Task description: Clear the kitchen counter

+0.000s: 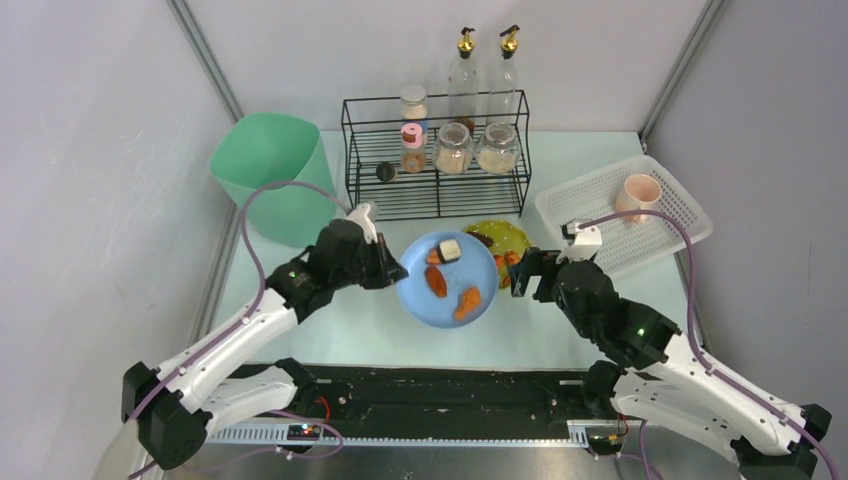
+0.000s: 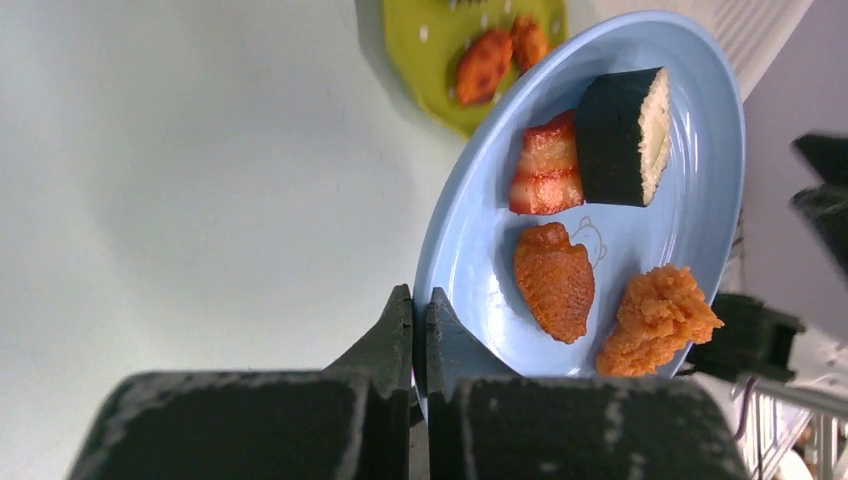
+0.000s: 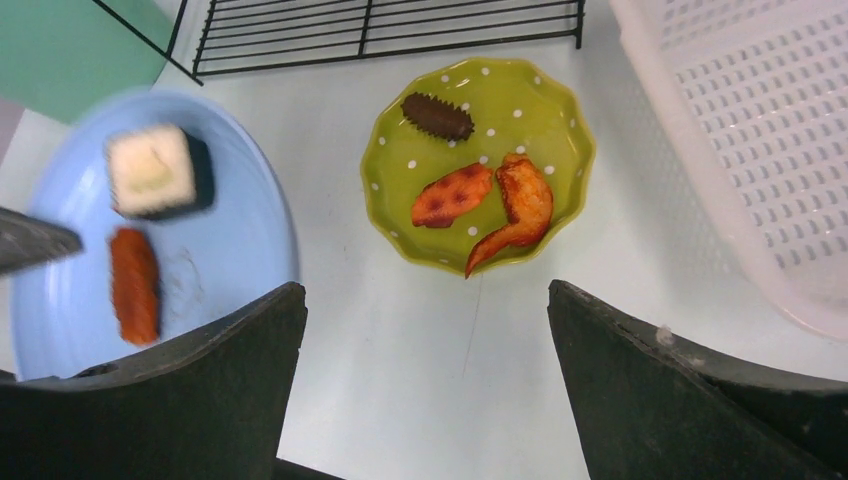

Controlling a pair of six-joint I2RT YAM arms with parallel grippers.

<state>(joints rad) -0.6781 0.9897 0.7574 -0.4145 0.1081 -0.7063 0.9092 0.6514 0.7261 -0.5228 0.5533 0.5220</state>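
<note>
Status: L gripper (image 1: 397, 268) clamped on rim of blue plate (image 1: 478, 268); R gripper (image 1: 520, 272) spread wide, holding nothing.
Detail: kitchen counter (image 1: 340, 320) is the pale tabletop under both arms, running from arm bases to rear wall. Blue plate sits centre, tilted in L wrist view, near rim pinched between L fingers (image 2: 395, 330); whether its far rim touches the counter, cannot tell. On it: sushi roll (image 2: 622, 135), red striped strip (image 2: 547, 165), 2 fried orange pcs. Green dish (image 3: 480, 110) lies flat on counter just beside plate, between plate and white basket (image 1: 600, 240); holds dark brown pc, orange pc, wing. R gripper hovers over counter at dish's near edge. Pink cup (image 1: 638, 195) stands in basket. Black wire rack (image 1: 435, 195) w/ jars at rear centre, green bin (image 1: 270, 175) rear L.
</note>
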